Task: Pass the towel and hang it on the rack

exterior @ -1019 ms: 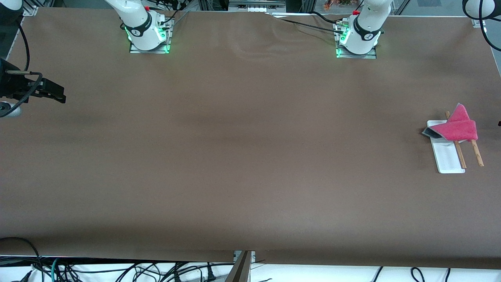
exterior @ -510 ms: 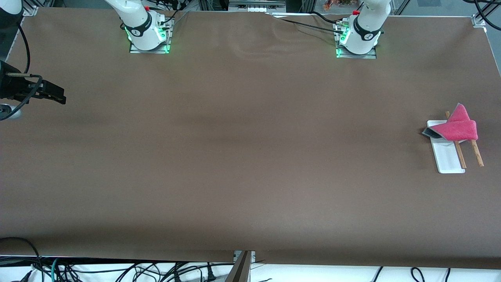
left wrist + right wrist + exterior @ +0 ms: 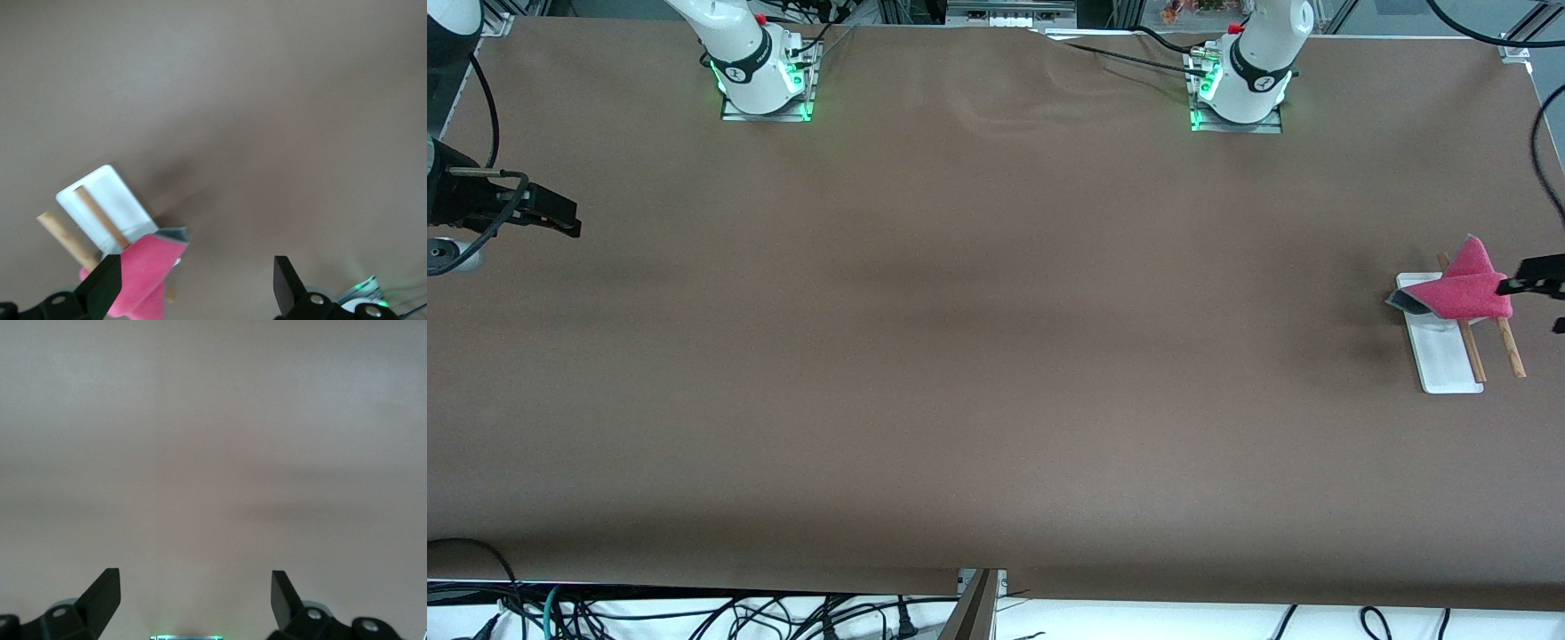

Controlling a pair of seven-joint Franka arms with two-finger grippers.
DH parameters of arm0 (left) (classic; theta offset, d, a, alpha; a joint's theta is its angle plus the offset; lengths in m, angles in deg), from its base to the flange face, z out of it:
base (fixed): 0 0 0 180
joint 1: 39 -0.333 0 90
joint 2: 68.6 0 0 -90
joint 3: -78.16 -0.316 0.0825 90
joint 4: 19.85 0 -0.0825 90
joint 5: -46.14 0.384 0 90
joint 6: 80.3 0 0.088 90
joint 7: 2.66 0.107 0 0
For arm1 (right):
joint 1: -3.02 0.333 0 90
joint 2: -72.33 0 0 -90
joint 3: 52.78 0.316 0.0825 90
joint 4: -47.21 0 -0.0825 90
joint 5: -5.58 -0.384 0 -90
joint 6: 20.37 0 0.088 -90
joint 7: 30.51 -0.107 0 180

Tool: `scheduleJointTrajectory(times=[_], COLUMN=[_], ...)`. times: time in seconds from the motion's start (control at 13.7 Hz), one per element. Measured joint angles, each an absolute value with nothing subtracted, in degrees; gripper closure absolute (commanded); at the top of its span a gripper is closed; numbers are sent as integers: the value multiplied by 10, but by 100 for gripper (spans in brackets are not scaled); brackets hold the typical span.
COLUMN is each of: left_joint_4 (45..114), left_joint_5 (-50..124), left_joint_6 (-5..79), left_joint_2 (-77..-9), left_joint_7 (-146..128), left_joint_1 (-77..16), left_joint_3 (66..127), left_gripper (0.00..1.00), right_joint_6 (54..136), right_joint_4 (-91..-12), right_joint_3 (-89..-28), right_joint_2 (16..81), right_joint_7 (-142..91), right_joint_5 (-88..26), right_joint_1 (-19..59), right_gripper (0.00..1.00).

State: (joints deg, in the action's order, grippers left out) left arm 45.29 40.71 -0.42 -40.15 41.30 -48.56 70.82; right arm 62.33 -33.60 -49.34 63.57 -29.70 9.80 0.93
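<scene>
The pink-red towel (image 3: 1463, 292) lies draped over the two wooden rods (image 3: 1510, 348) of the rack, with a dark grey corner folded out over the white base (image 3: 1440, 360). The rack stands near the left arm's end of the table. My left gripper (image 3: 1528, 308) is open and empty high above the table, one finger (image 3: 1529, 284) overlapping the towel's pink edge in the front view. The left wrist view shows the towel (image 3: 143, 273), the rack base (image 3: 107, 207) and a rod (image 3: 60, 232) below my open left gripper (image 3: 197, 290). My right gripper (image 3: 560, 218) waits open and empty at the right arm's end, over bare table (image 3: 195, 593).
The brown table cover (image 3: 978, 338) stretches between the two ends. The arm bases (image 3: 765, 80) stand along the table's edge farthest from the front camera. Cables hang below the near edge (image 3: 694, 613).
My left gripper has come into the front view at the table's end and now hovers high above the table. The towel, the rack and the right gripper have not visibly moved.
</scene>
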Motion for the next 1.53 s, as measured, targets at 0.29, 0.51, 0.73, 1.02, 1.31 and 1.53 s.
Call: scheduleJointTrajectory(times=[0.29, 0.51, 0.73, 1.02, 1.31, 1.53], left_joint_4=[459, 559, 683, 790, 808, 808], left_joint_5=[423, 437, 482, 485, 484, 477], left_joint_6=[-10, 60, 114, 172, 209, 208], left_joint_2=[-423, -495, -588, -676, -686, -687], left_joint_7=[318, 214, 108, 3, -6, -12], left_joint_1=[-411, -390, -381, -378, -378, -375], left_joint_3=[707, 742, 783, 794, 788, 789], left_gripper=[0, 0, 0, 0, 0, 0], right_joint_6=[624, 624, 624, 625, 625, 625], right_joint_4=[-336, -336, -336, -336, -336, -336], right_joint_3=[-493, -493, -493, -493, -493, -493], right_joint_2=[636, 636, 636, 636, 636, 636], right_joint_7=[-297, -297, -297, -297, -297, -297], right_joint_5=[98, 98, 98, 98, 98, 98], right_joint_1=[9, 10, 10, 10, 10, 10], right_gripper=[0, 0, 0, 0, 0, 0])
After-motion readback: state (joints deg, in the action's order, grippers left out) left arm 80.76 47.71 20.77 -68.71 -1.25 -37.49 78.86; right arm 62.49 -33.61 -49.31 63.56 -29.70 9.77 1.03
